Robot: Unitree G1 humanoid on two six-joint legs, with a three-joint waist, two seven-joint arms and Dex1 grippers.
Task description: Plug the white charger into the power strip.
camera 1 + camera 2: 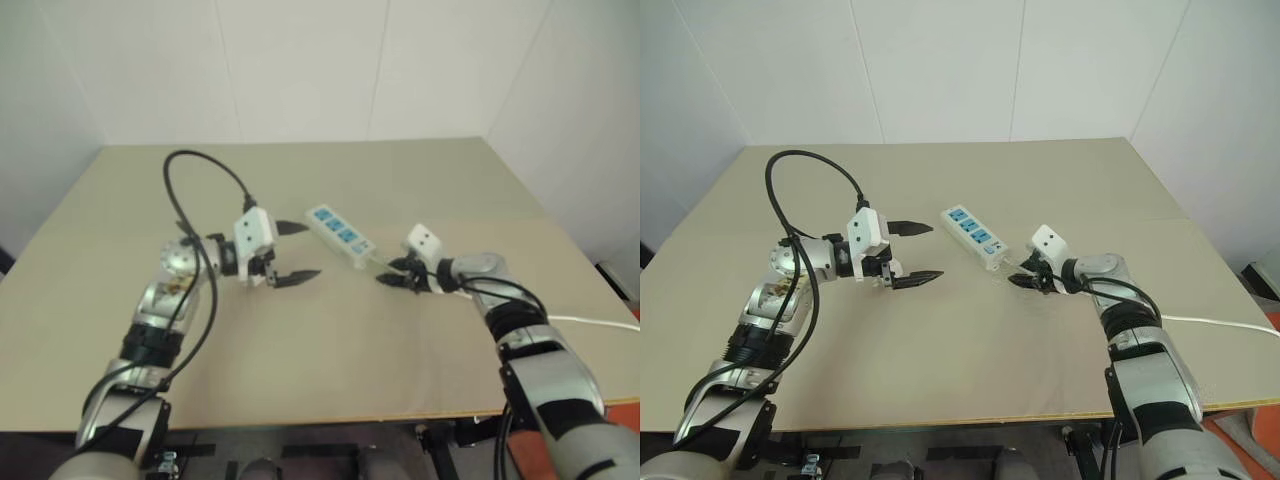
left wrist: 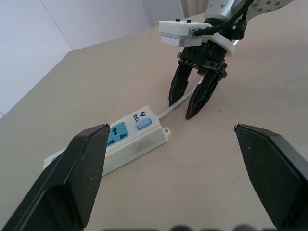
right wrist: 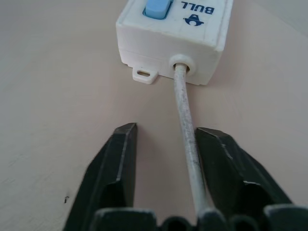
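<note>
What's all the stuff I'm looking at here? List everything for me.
table: one, beige top, fills the middle of the scene, white walls behind it.
power strip: one, white with blue socket faces and a blue switch, lying flat near the table's middle, between the two arms.
cord: one, thin and white, leaving the strip's switch end and running off past the table's right edge.
black cable: one, looping up over the left arm.
left gripper: one, white housing with black fingers, jaws wide open, left of the strip.
right gripper: one, same make, jaws partly closed around the cord just right of the strip; they stand either side of it, grip not certain.
</note>
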